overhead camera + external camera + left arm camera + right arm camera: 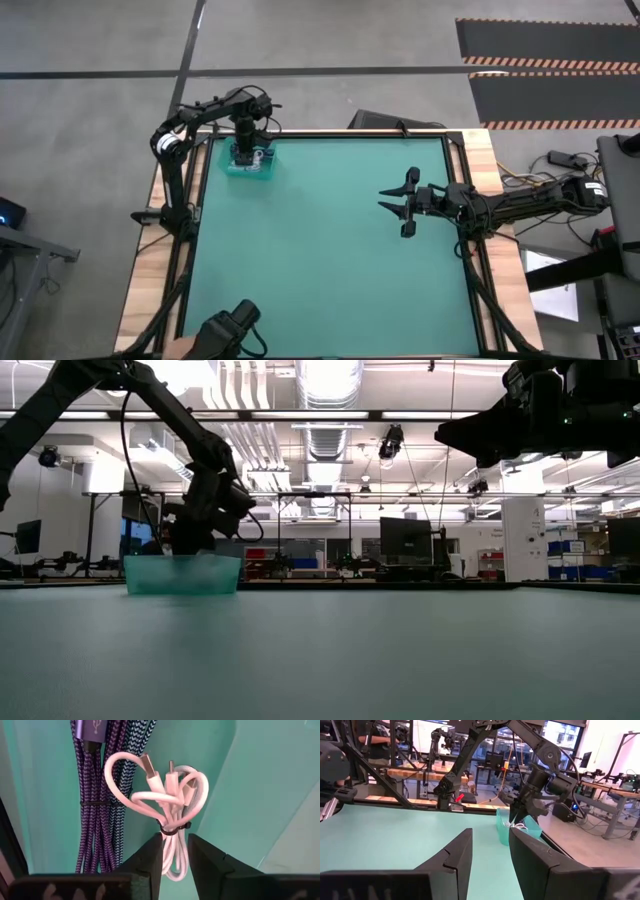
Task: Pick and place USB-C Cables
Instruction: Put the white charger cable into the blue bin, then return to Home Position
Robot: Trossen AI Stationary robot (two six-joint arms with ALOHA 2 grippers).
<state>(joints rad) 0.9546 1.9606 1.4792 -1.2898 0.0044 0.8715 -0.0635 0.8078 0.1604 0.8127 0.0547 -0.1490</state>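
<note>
The translucent teal tray [262, 168] stands near the table's far left corner. My left gripper [245, 150] reaches down into it and is part open around a white USB-C cable bundle [167, 795], looped and bound by a black tie. Beside it in the tray lies a purple and dark braided cable bundle [102, 805], also tied. The other cables are hidden. My right gripper [405, 205] hovers open, high over the table's right half, touching nothing. My left gripper has the white bundle between its two part-open fingers [150, 857], just below the black tie [175, 828], coming from above and pointing down into the tray. The cable's strands run along the fingers, with its loops and plugs [170, 775] beyond the fingertips. I cannot tell whether it is lifted off the tray floor.
The tray's teal walls [260, 785] stand close around the left gripper. In the low view the tray [182, 575] sits at the far left and the right gripper [480, 435] hangs high. The green table surface [320, 260] stretches between the arms. Another dark device [225, 330] sits at the near edge.
</note>
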